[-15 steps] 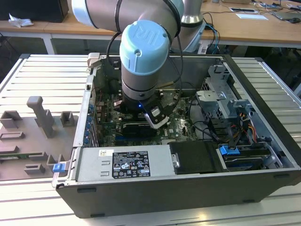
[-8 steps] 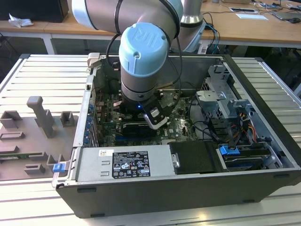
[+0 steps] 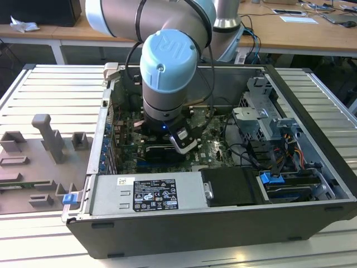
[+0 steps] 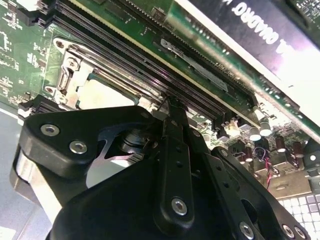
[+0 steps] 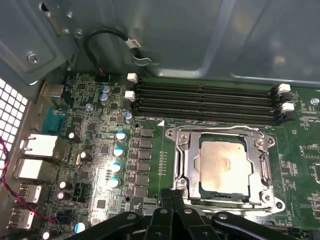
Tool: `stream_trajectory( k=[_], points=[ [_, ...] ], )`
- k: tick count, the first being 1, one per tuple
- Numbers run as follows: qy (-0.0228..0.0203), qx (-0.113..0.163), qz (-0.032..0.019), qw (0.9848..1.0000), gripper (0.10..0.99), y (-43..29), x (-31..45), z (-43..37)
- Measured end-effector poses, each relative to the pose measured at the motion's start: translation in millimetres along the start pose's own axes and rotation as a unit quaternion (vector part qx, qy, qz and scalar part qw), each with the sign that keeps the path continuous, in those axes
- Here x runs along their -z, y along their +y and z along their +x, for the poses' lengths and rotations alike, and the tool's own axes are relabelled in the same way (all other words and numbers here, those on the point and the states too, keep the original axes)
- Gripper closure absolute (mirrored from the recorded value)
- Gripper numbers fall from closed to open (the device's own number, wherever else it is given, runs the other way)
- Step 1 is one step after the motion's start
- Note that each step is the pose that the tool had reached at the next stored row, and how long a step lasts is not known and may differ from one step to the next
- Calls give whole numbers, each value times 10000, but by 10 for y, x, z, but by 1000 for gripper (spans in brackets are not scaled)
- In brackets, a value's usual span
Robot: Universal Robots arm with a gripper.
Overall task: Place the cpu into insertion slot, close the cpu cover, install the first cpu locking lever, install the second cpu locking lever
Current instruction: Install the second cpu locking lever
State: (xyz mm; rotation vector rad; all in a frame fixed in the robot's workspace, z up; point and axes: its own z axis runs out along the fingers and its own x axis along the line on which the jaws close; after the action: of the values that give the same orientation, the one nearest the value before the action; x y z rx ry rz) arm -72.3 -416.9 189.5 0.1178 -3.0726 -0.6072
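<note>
Pincer (image 5: pixel 172 197), fingers pressed together and gripping nothing, poised at the near edge of the insertion slot (image 5: pixel 180 172), just ahead of which the cpu (image 5: pixel 224 167) lies seated beneath the lowered cpu cover (image 5: pixel 260 165), apparently to work the frame's edge.

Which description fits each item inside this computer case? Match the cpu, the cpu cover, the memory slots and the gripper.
Items:
1. cpu
2. cpu cover
3. memory slots
4. gripper

Descriptions:
A. long, narrow and black, with white end clips
B. pale metal face seated in the socket
C. black fingers at the socket's edge
D. silvery frame lying closed around the chip

Pairs: 1-B, 2-D, 3-A, 4-C
</note>
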Motion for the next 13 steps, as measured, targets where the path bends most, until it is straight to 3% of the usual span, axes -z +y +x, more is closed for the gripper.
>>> stream_trajectory(
  k=[6, 13],
  points=[
    [-1, 0, -3, 10000, 980, 5, 10, 6],
    [-1, 0, -3, 10000, 980, 64, 152, 5]
  ],
)
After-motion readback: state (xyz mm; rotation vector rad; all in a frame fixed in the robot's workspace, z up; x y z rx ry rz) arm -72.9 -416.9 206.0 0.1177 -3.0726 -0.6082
